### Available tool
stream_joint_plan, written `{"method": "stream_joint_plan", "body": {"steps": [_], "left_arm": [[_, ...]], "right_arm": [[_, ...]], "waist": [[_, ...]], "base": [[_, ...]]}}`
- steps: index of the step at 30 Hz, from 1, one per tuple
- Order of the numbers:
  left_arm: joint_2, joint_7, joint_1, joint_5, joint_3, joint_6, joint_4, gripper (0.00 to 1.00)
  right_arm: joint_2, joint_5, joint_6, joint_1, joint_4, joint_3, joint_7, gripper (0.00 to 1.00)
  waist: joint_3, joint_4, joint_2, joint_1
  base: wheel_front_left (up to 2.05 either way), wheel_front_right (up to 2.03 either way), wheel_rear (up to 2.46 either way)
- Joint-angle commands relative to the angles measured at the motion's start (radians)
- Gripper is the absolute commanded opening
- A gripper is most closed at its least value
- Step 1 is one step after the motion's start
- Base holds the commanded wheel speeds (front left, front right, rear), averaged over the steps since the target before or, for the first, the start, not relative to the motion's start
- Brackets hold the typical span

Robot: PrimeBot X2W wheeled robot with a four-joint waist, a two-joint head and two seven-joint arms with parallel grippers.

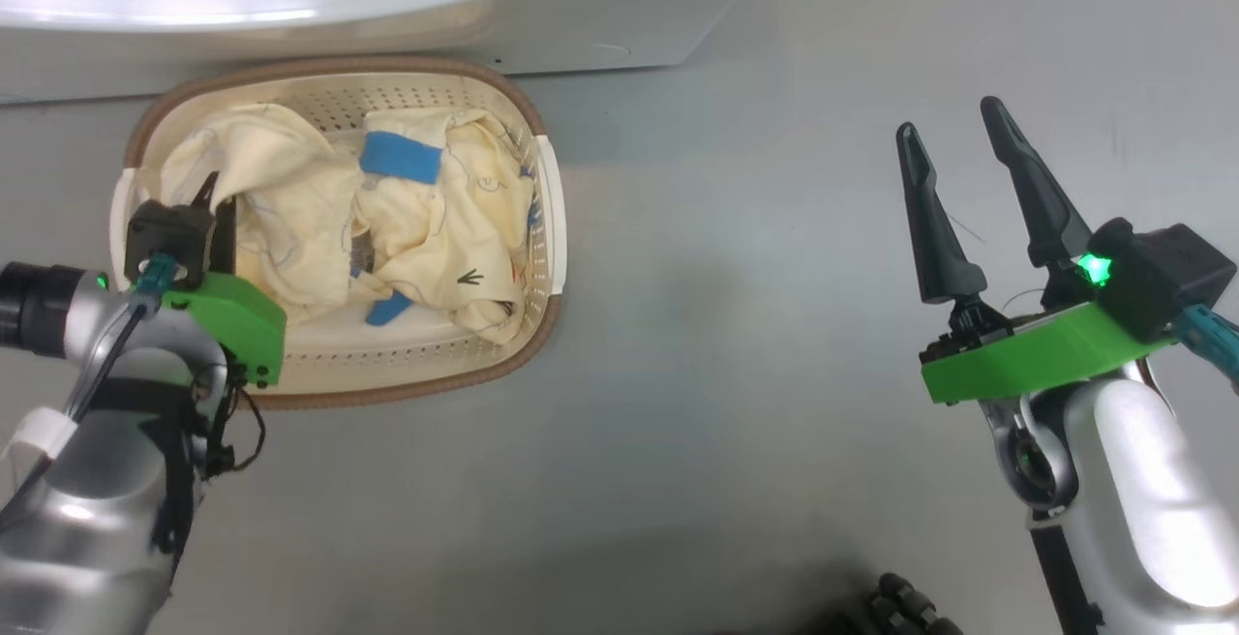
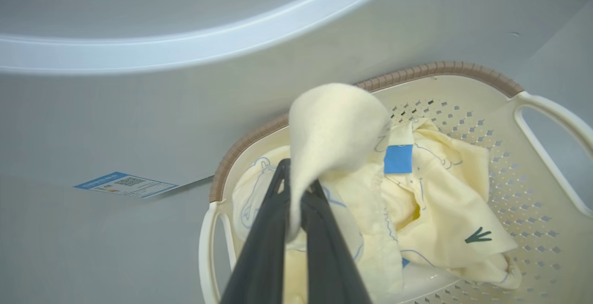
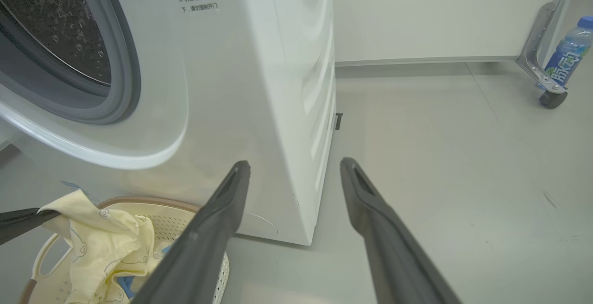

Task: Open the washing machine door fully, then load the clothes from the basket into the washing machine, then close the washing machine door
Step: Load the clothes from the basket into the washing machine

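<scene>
A pale grey floor (image 1: 726, 374) stretches before the washing machine (image 1: 581, 25). In the head view, the basket (image 1: 329, 65) sits just beside the machine's front with the clothes (image 1: 426, 238) heaped inside. The left tool (image 1: 211, 192) dips into the basket's left end. The right tool (image 1: 950, 119) hangs well apart over bare floor, fingers spread wide and empty.

From the left wrist, the left tool (image 2: 299, 186) is pinched tight on a cream fold of the clothes (image 2: 333, 123), raised above the heap. A blue label sticker (image 2: 125, 183) shows on the machine behind.

From the right wrist, the right tool (image 3: 295, 164) gapes, its fingers framing the machine's corner. The steel drum (image 3: 55, 21) and grey gasket (image 3: 99, 111) show at upper left, and a drinks bottle (image 3: 567, 53) stands at far right.
</scene>
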Motion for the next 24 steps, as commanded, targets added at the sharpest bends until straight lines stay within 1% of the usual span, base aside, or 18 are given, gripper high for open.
{"method": "stream_joint_plan", "body": {"steps": [1, 5, 12, 24], "left_arm": [[0.043, -0.014, 0.038, -0.01, 0.044, 0.013, -0.055, 0.0], [0.042, -0.014, 0.122, -0.027, 0.086, 0.025, -0.186, 0.0], [0.035, -0.014, 0.264, -0.051, 0.187, 0.063, -0.384, 0.0], [0.008, -0.014, 0.488, -0.057, 0.342, 0.114, -0.676, 0.0]], "right_arm": [[-0.014, -0.003, -0.003, 0.032, -0.025, 0.016, -0.007, 1.0], [-0.02, -0.005, -0.003, 0.046, -0.022, 0.02, -0.007, 1.0], [-0.024, -0.007, -0.003, 0.077, -0.012, 0.022, -0.007, 1.0], [-0.02, -0.011, -0.003, 0.151, 0.001, -0.005, -0.007, 1.0]], "waist": [[-0.04, 0.019, -0.0001, 0.0001], [-0.095, 0.029, -0.0001, 0.0001], [-0.196, 0.033, -0.0001, 0.0001], [-0.343, 0.031, -0.0001, 0.0001]], "base": [[0.0, 0.0, 0.0], [0.0, 0.0, 0.0], [0.0, 0.0, 0.0], [0.0, 0.0, 0.0]]}}
